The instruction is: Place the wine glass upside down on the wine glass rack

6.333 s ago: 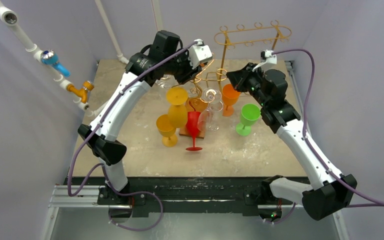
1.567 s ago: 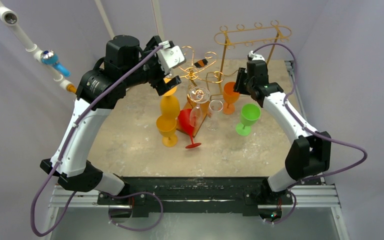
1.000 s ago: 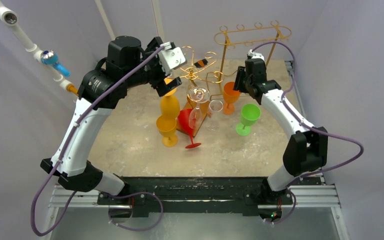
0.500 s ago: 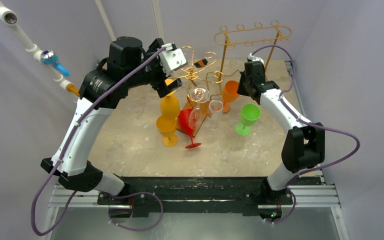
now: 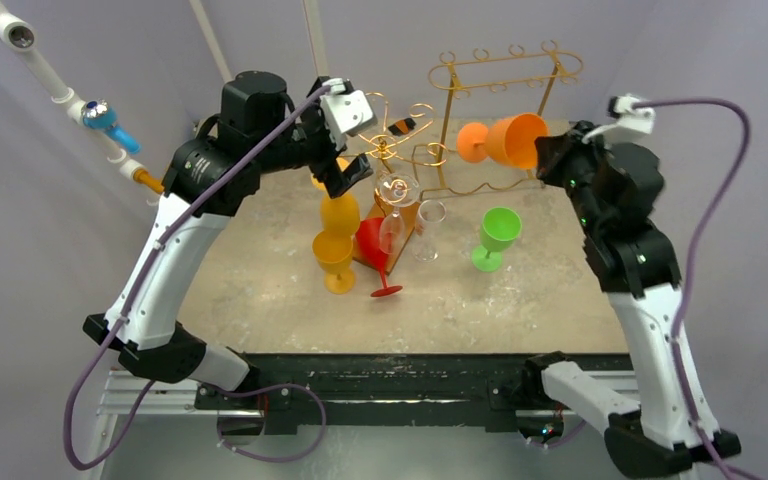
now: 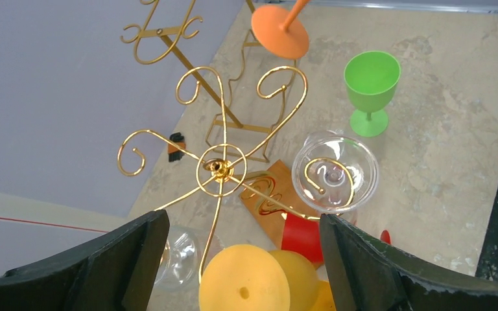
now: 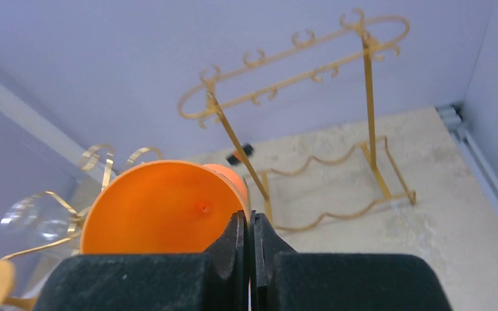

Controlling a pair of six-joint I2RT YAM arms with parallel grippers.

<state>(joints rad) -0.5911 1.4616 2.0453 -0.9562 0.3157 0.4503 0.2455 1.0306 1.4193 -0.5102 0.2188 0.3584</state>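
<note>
Right end effector (image 7: 247, 221) clamps the rim of a smooth, seemingly plastic orange wine glass (image 7: 159, 207), tipped sideways.

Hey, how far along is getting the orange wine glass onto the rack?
Done: the right gripper has its jaws shut on the orange glass at its rim, holding it in the air on its side. In hand: it hangs near the tall rack. Left: turn it upside down and hang it by its foot on the rack.

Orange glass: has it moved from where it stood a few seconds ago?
Yes. The orange glass stood on the table beside the green glass; now the right gripper holds it lifted and tipped sideways, in front of the tall rack.
</note>
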